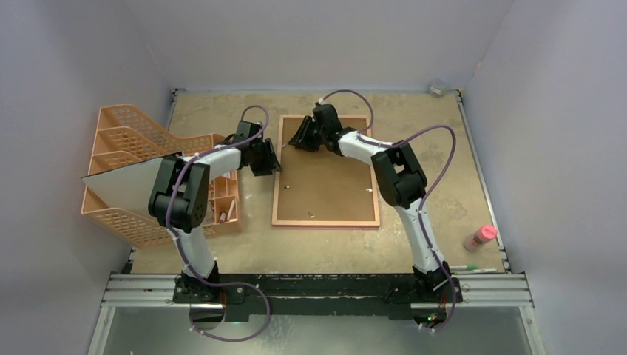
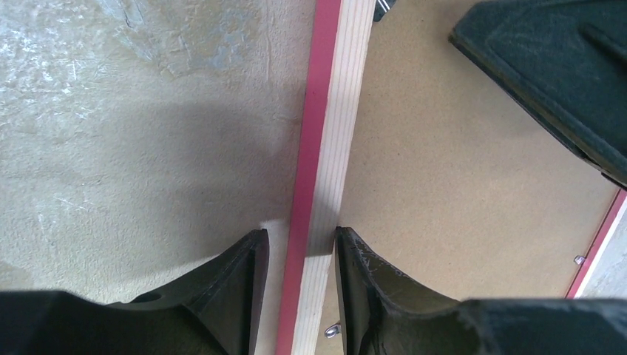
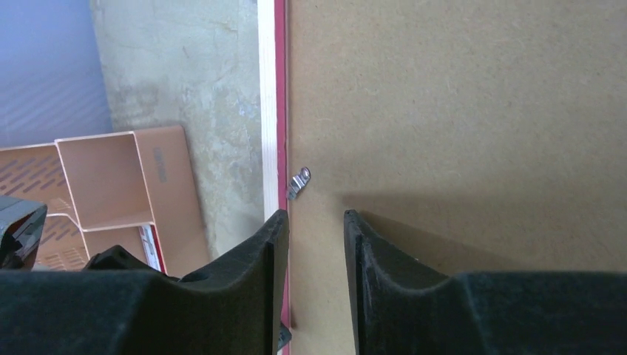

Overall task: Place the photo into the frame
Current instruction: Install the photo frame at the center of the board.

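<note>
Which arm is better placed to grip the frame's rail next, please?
Left: the left gripper straddles a rail of the frame, jaws either side; the right gripper hovers over the backing board.

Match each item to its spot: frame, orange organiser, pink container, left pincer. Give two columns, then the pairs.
Items
1. frame
2. orange organiser
3. pink container
4. left pincer

Spots
A. near the right edge of the table
B. straddling the frame's left rail
C. lying flat mid-table, back side up
D. on the table's left side

Pairs: 1-C, 2-D, 3-A, 4-B
</note>
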Controlling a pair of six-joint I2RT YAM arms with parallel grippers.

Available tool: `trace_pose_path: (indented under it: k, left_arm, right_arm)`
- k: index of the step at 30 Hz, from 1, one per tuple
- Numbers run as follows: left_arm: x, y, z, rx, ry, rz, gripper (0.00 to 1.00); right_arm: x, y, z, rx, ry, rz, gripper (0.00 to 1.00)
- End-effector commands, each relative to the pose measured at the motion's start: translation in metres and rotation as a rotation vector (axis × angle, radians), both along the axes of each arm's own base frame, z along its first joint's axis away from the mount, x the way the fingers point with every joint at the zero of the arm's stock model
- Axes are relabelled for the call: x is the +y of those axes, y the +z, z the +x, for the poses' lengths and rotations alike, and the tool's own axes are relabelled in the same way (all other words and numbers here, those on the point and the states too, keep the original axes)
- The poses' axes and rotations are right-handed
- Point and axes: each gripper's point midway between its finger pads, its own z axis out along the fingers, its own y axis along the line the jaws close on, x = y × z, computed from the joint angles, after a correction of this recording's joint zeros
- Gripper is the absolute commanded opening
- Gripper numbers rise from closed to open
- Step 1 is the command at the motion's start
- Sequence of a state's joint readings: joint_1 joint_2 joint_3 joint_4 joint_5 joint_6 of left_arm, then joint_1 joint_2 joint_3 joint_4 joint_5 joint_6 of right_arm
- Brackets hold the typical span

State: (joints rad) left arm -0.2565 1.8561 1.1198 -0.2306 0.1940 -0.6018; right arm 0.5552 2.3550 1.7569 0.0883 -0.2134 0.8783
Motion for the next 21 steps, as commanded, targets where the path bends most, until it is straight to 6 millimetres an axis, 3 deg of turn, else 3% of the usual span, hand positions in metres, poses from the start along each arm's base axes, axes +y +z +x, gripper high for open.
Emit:
trace_pose_path:
  k: [1,13,21]
  left_arm:
    - [0.011,-0.026,-0.018,0.099,0.014,0.056,0.40]
    - [0.015,-0.042,-0.029,0.167,0.022,0.083,0.35]
    - [0.013,-0.042,-0.031,0.171,0.016,0.073,0.34]
  right_arm:
    - [0.018,0.004,0.004,-0.009,0.025,0.046,0.34]
    - [0.031,-0.024,-0.006,0.042,0.059,0.080,0.24]
    - [0.040,-0.022,-0.001,0.038,0.052,0.105,0.23]
